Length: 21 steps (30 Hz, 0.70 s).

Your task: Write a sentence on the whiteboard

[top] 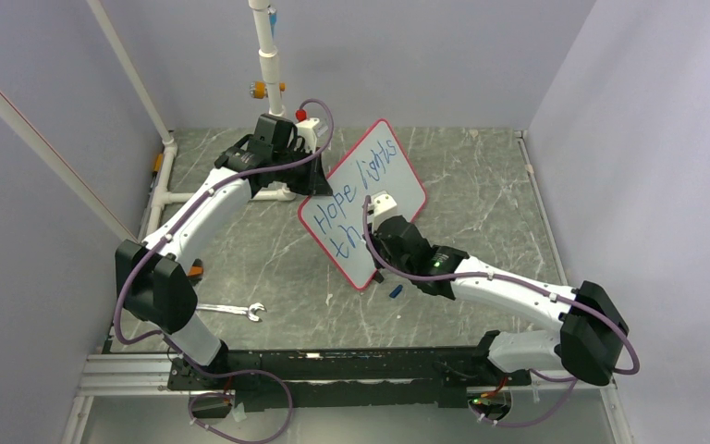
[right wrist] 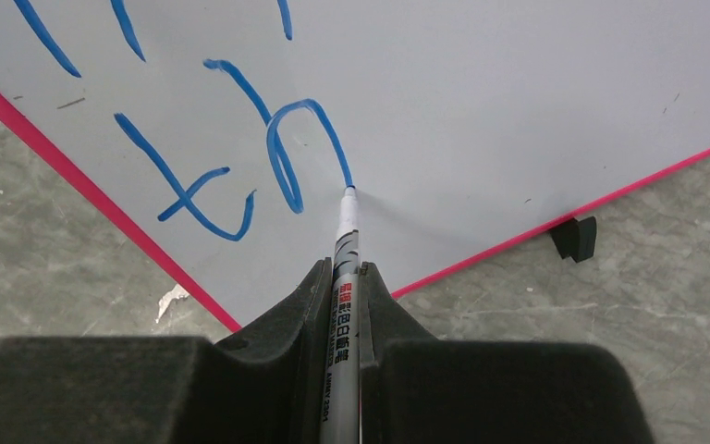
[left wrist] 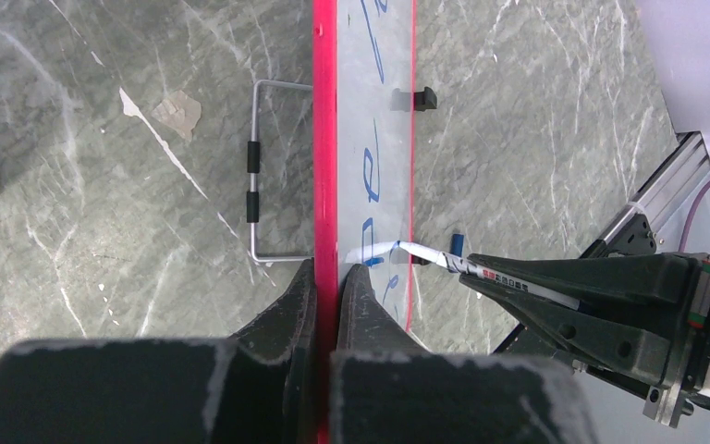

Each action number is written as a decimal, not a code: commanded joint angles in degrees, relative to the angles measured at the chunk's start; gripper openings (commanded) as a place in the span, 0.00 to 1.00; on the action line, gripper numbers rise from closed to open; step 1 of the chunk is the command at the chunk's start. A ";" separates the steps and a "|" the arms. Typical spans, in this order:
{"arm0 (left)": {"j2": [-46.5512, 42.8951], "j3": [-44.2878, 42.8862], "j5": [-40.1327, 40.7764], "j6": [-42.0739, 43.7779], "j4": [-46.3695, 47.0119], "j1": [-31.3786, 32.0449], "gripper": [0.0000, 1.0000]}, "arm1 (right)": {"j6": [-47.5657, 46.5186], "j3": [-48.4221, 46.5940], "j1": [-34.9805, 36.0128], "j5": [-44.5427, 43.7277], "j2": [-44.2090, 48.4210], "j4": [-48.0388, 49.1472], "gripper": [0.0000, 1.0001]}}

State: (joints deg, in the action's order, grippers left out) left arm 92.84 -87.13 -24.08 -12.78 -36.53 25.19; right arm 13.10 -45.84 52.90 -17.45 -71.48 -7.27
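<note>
Left gripper clamping the whiteboard, seen edge-on.
Its jaws are pinching the red border; the right gripper is pressing a marker tip against the white face by the blue sentence, and a wire bracket is lying on the table behind.

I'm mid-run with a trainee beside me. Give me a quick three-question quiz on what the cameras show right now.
1. True or false: the left gripper is shut on the red edge of the whiteboard.
2. What does the right gripper hold? A) a cloth B) a marker C) a brush
3. Fill in: the second line of the sentence so far reads "__".
Key: 1 true; 2 B; 3 th.
</note>
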 commanded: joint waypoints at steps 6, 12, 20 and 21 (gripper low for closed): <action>1.67 0.82 12.20 9.17 -4.57 0.21 0.00 | 1.04 -0.04 0.23 1.76 1.24 0.78 0.00; 1.47 0.91 12.20 9.17 -4.45 0.16 0.00 | -0.53 -1.40 -0.09 -0.52 3.16 -0.28 0.00; 1.30 1.00 12.13 9.17 -4.42 0.18 0.00 | -1.45 -4.18 -3.76 2.13 4.19 -0.30 0.00; 1.25 0.93 12.12 9.15 -4.45 0.21 0.00 | -1.50 -4.43 -4.33 2.66 4.16 -0.25 0.00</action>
State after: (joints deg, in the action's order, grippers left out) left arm 92.84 -87.13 -24.10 -12.82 -36.45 25.21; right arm 12.73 -46.85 50.24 -16.73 -69.08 -8.45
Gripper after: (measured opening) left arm 0.055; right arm 0.135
